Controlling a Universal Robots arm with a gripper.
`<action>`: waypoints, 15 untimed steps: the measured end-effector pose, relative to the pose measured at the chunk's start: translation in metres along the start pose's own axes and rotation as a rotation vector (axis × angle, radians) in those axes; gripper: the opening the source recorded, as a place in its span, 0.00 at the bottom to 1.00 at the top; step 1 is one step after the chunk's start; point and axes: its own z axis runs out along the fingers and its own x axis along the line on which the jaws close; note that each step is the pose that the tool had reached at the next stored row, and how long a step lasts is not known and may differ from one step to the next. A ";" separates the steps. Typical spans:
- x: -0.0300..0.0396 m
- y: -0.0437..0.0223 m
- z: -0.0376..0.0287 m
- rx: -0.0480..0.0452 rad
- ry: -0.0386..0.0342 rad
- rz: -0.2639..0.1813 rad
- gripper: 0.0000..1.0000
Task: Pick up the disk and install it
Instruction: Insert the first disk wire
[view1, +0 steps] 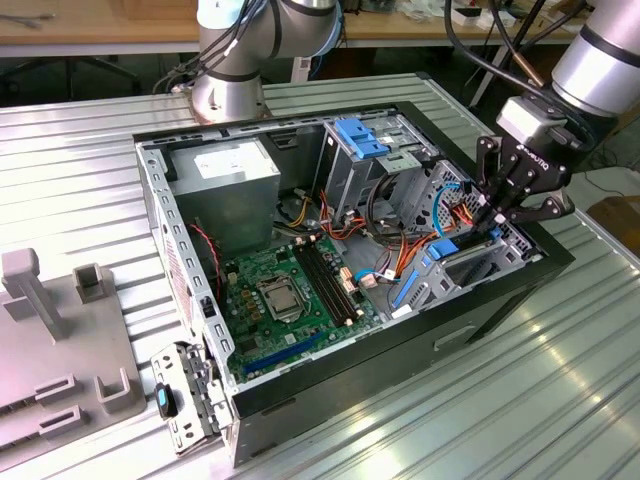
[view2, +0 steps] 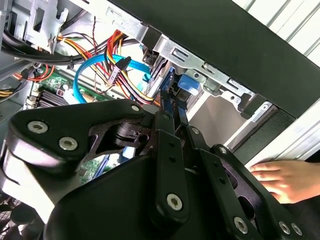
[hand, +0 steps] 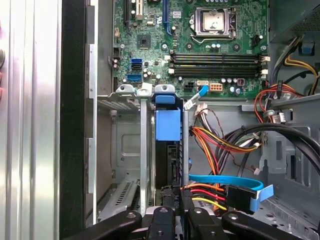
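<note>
Bright even light, table glare

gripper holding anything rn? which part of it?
Yes: the hand is shut on the disk, gripping its near end edge-on as it stands in the case's drive bay.

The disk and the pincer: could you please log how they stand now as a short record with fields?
disk: blue-framed drive standing on edge in the metal bay at the case edge
pincer: over the bay, fingers closed on the disk's upper end
motherboard: exposed, beside the bay
cables: orange, red and yellow bundle and a blue one next to the disk
hand: resting on the table outside the case
</note>
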 end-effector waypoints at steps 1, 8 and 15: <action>0.0000 0.0002 0.0000 0.0009 0.0000 0.000 0.17; 0.0002 0.0014 0.0015 0.0024 0.0001 0.000 0.17; 0.0005 0.0014 0.0028 0.0024 -0.0001 0.000 0.17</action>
